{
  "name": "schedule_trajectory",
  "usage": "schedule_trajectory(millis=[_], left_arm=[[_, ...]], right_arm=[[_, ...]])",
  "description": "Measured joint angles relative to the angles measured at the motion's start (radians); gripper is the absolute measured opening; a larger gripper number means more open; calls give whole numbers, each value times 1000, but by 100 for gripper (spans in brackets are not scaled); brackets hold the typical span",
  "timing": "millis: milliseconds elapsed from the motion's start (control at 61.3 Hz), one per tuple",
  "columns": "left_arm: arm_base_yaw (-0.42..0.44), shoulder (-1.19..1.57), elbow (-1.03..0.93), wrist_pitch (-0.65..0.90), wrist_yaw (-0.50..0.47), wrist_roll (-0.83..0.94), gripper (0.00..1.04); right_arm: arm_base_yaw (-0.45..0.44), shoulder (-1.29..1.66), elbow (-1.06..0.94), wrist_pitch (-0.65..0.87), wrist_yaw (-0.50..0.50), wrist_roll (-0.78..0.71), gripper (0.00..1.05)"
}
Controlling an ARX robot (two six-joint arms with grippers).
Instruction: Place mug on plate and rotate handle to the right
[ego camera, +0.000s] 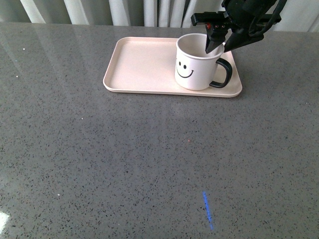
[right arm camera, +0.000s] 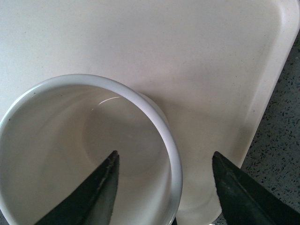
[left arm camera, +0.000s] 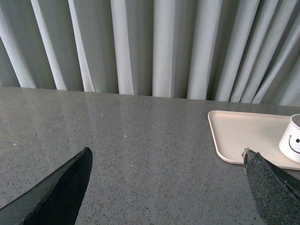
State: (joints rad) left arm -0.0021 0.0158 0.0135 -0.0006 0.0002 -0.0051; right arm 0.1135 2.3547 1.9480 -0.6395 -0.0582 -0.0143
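Straddles the wall of the mug (ego camera: 192,67) with the fingers (right arm camera: 98,197) of the right gripper (ego camera: 217,49), apart.
Puts one finger inside the rim and one outside, clamping nothing (gaps on both sides); finds the mug upright on the right end of the plate (ego camera: 144,64), handle (ego camera: 225,74) pointing right, smiley facing the front camera. Spreads the left gripper (left arm camera: 166,151) wide over the grey table (ego camera: 149,159).

Grey speckled polished stone countertop (ego camera: 124,159), faint reflections. Short blue light streak (ego camera: 207,210) on its near part. Pale grey pleated fabric curtain (left arm camera: 164,47) behind far edge.
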Motion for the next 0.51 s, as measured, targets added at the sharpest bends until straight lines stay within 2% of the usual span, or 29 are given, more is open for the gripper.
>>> schedule_trajectory(millis=[98,163,228,506], left_arm=[[0,0,0,0,0,0,96],[0,0,0,0,0,0,96],[0,0,0,0,0,0,96],[0,0,0,0,0,0,96]], right_arm=[[3,10,10,-6,3,8,26],[6,17,16,-13,6,19,10],[6,18,18,-17,3,22,2],[10,13,24,-36,6,29,2]])
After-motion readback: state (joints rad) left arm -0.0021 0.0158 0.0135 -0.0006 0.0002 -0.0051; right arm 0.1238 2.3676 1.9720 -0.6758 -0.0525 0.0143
